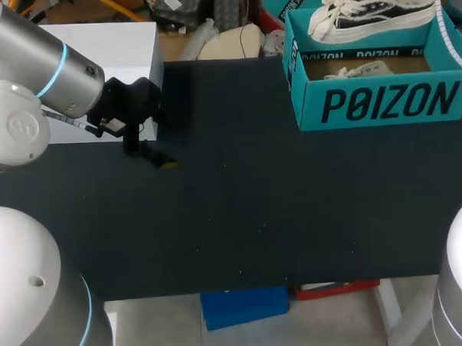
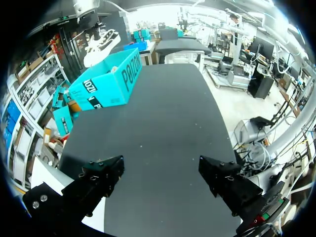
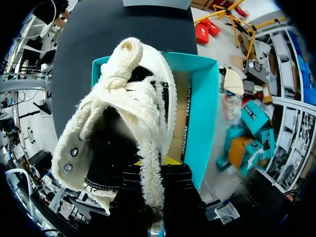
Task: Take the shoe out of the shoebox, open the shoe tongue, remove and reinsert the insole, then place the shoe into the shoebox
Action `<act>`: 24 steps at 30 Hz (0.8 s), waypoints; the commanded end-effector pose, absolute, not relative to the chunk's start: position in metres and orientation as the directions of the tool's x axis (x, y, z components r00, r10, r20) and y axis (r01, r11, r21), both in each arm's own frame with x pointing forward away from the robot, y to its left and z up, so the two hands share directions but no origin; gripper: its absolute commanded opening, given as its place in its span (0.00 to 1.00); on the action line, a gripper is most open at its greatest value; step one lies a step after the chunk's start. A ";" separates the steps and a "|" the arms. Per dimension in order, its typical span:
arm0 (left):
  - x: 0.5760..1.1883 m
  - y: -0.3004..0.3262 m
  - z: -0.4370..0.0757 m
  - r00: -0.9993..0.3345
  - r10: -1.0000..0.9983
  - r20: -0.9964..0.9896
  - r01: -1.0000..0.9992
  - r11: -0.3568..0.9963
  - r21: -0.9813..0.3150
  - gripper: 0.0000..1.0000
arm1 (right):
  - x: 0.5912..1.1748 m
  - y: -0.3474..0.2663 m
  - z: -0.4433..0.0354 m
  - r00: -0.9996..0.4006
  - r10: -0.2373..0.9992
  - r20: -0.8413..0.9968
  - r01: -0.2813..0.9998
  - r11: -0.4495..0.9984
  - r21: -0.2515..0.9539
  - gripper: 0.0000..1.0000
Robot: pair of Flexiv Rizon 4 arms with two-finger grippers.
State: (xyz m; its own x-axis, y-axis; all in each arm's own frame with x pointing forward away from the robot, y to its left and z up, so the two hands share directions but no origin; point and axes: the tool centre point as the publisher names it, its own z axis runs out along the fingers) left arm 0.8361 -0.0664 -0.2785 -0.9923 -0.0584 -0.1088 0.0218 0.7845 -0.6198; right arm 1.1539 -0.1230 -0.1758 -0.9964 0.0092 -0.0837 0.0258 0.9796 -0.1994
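The right gripper (image 3: 157, 170) is clamping the fleecy collar of the white-and-black lace-up canvas shoe (image 3: 123, 123), holding it over the teal cardboard shoebox (image 3: 202, 113), which is sitting in the upper right of the head view. The left gripper (image 2: 160, 173) is hanging with its fingers spread wide above the black table (image 2: 168, 113), at the head view's left.

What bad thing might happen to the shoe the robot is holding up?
The right gripper pinches the shoe only by its fluffy collar, so it might slip and fall into the shoebox. Its loose laces might also snag on the box wall as the shoe is carried away.
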 end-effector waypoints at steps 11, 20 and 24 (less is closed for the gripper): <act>0.835 -0.067 -0.279 -0.992 -0.062 -0.112 0.021 0.786 -0.618 1.00 | 1.224 -0.149 -0.216 -0.998 0.023 -0.059 0.032 0.987 -0.160 0.00; 0.835 -0.067 -0.279 -0.992 -0.062 -0.112 0.021 0.786 -0.618 1.00 | 1.225 -0.141 -0.246 -0.996 0.038 -0.077 0.048 0.991 -0.124 0.00; 0.835 -0.067 -0.279 -0.992 -0.062 -0.112 0.021 0.786 -0.618 1.00 | 1.223 -0.139 -0.258 -0.996 0.043 -0.076 0.052 0.993 -0.109 0.00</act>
State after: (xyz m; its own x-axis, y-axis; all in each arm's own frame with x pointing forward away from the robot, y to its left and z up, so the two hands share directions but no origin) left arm 0.8361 -0.0663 -0.2785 -0.9923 -0.0585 -0.1088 0.0217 0.7844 -0.6198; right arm 1.2236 -0.1387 -0.2481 -0.9969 0.0449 -0.0649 0.0522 0.9918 -0.1167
